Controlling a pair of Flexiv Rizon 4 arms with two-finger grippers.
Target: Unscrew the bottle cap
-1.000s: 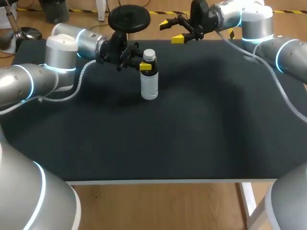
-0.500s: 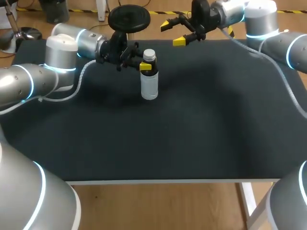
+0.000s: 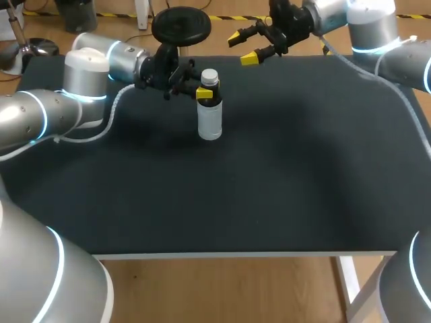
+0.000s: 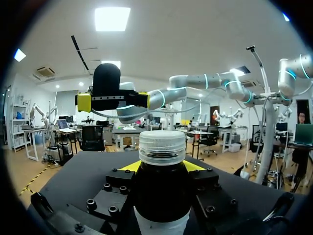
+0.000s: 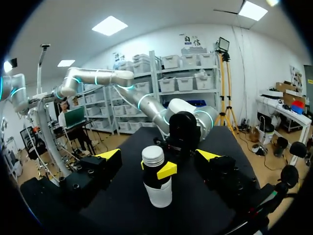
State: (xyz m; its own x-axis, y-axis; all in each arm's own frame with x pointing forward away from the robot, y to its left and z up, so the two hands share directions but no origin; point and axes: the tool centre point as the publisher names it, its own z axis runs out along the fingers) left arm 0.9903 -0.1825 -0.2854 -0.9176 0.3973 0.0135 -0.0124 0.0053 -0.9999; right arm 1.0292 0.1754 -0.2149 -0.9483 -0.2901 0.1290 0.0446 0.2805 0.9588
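Now, step in hand looks like bringing right gripper [image 3: 241,48] onto cap [image 3: 209,77]. Approach level, centre white cap between fingers, close on cap only, not dark neck, then twist against firm hold of left gripper [image 3: 205,94]. Right fingers spread wide, facing bottle [image 3: 209,118], well apart from it. Bottle upright on table [image 3: 269,175], toward far edge, left of middle. Left fingers clamp neck just below cap.

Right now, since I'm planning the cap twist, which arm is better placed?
Probably right. The right fingers are open and face the cap; the left fingers clamp the bottle below it.
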